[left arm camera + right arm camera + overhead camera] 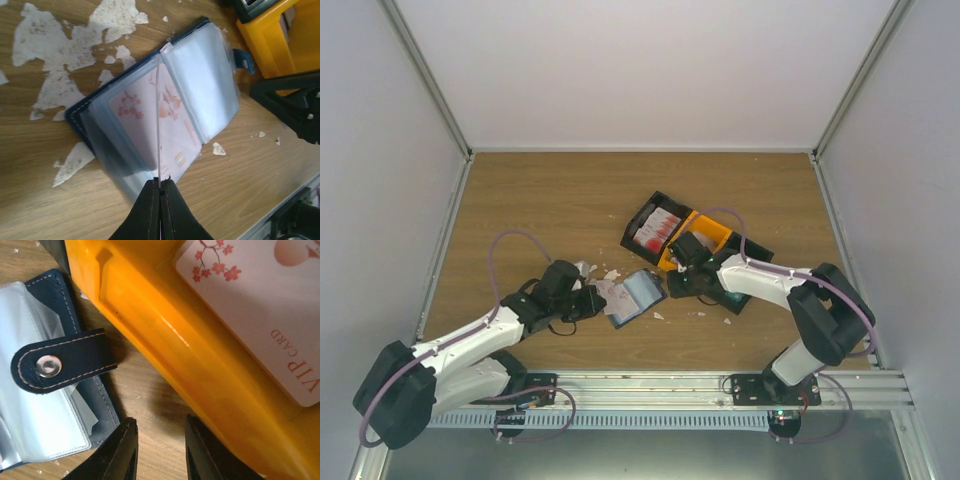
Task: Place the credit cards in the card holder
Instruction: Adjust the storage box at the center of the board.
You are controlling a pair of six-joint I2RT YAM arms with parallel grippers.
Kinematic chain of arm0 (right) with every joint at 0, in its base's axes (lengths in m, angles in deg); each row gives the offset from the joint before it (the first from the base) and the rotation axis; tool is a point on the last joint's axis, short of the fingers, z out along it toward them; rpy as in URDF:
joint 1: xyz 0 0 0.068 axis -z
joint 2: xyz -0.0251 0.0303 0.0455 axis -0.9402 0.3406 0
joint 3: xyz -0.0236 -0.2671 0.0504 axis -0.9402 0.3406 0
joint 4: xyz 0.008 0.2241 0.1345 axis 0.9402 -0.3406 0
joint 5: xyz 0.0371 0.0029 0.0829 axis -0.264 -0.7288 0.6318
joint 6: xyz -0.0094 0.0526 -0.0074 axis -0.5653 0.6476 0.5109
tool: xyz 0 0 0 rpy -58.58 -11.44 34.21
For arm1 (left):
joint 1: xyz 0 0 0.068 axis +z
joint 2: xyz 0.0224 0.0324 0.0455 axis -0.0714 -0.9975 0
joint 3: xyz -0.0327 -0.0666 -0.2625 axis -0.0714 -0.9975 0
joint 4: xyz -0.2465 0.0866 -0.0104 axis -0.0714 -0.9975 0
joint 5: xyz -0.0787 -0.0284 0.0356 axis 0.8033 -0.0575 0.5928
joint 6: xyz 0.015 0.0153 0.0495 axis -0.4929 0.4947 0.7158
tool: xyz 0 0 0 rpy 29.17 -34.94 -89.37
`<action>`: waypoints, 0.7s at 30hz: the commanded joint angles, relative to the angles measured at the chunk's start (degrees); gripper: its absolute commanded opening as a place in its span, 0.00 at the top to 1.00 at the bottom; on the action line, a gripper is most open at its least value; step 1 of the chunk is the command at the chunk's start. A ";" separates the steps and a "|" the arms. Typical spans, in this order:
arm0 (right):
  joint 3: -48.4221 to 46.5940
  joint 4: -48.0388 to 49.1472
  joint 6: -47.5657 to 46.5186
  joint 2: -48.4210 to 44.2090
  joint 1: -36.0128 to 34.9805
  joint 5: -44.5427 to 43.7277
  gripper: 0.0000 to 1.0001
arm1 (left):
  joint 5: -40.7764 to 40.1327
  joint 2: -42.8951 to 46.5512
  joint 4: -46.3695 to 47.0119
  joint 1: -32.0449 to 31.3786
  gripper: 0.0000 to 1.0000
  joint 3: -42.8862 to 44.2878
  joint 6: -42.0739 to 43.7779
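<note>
Two matching arms on show. The left arm wears a white shell on its long links, with chunky black housings at the joints. The right arm is the same white-and-black build. A thin greyish-purple cable curls off the left one, and a second cable arcs off the right. Each stands on a black base plate. Up close, the left gripper has smooth matte black fingers tapering to thin tips. The right gripper has black fingers with a raised rim along the edge.
</note>
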 commanded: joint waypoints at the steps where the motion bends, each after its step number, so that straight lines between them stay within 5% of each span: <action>1: -0.15 2.10 -2.11 2.13 3.09 -1.71 0.71 | 0.97 -0.40 14.66 -1.18 1.00 -2.40 -7.02; 9: -1.66 2.10 -2.08 4.30 6.19 -6.79 0.65 | -3.12 -3.33 21.70 -1.87 1.00 -5.22 -12.01; 14: -1.12 5.24 -5.14 3.77 5.82 2.31 0.62 | -1.98 -5.72 24.11 -1.96 1.00 -5.67 -12.93; 21: -1.52 5.41 -4.72 6.42 1.62 4.68 0.71 | -1.08 -7.69 27.86 -1.96 1.00 -7.35 -14.46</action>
